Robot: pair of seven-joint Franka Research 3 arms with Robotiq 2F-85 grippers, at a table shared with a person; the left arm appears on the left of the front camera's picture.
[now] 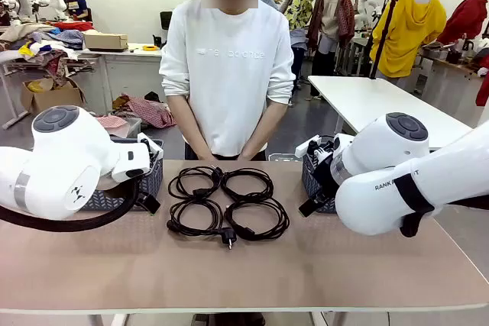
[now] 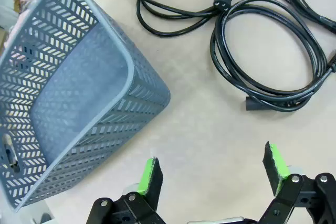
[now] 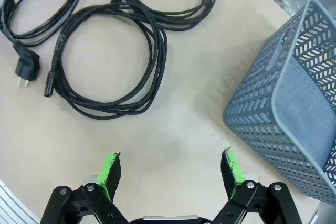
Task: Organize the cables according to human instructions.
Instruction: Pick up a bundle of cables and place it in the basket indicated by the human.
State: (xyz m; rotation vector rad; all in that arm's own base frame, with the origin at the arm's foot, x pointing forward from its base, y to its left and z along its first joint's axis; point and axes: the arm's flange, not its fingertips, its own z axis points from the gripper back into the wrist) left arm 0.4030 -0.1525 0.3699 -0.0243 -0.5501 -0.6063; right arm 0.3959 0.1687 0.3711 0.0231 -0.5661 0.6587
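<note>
Cables [image 1: 227, 239]: I see four black coils in a two-by-two cluster mid-table, neighbours touching or overlapping. They sit nearer the person's [image 1: 227, 59] edge than mine. A wide strip of bare table [image 1: 244, 280] runs between them and the near edge.

Left gripper [image 2: 212, 170]: released, green pads spread wide, nothing between them. It hangs over bare tabletop, between the grey left basket [image 2: 128, 72] and the nearest coil [image 2: 255, 103]. The basket corner is near the left pad.

Right gripper [image 3: 171, 167]: also released and empty, over open tabletop. One coil [image 3: 105, 113] lies ahead of it and the right basket [image 3: 273, 93] off to one side, with a clear gap between them.

The person stands at the far edge, arms down in front.
</note>
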